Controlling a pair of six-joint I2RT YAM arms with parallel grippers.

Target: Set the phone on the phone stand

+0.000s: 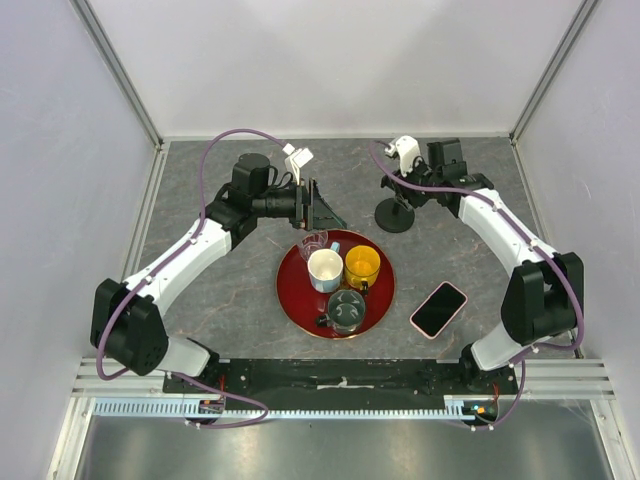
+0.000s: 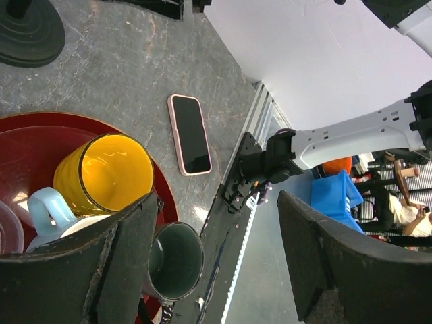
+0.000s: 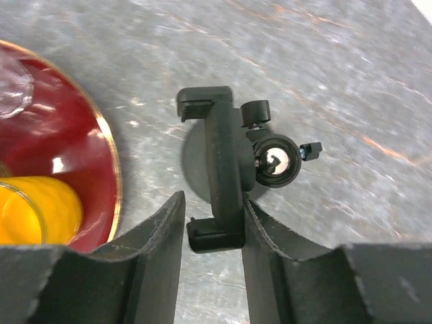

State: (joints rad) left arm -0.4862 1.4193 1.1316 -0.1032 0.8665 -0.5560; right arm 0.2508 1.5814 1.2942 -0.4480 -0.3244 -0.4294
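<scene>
The phone [image 1: 438, 309], black-screened with a pale pink edge, lies flat on the table at the front right, away from both grippers; the left wrist view also has the phone [image 2: 190, 133]. The black phone stand [image 1: 396, 214] stands upright at the back right on its round base [image 2: 27, 34]. My right gripper [image 1: 403, 188] reaches down over it. In the right wrist view the right gripper [image 3: 212, 202] is part open around the lower end of the stand's clamp bracket [image 3: 223, 162], a finger close against each side. My left gripper [image 1: 325, 212] hangs open and empty above the tray's far edge, and its wrist view shows the left gripper [image 2: 217, 202] holding nothing.
A round red tray [image 1: 290, 290] in the middle holds a white cup [image 1: 325, 268], a yellow cup [image 1: 362, 265], a dark cup [image 1: 347, 308] and a clear glass [image 1: 314, 243]. White walls enclose the back and sides. The arms' black base rail [image 1: 340, 378] runs along the near edge.
</scene>
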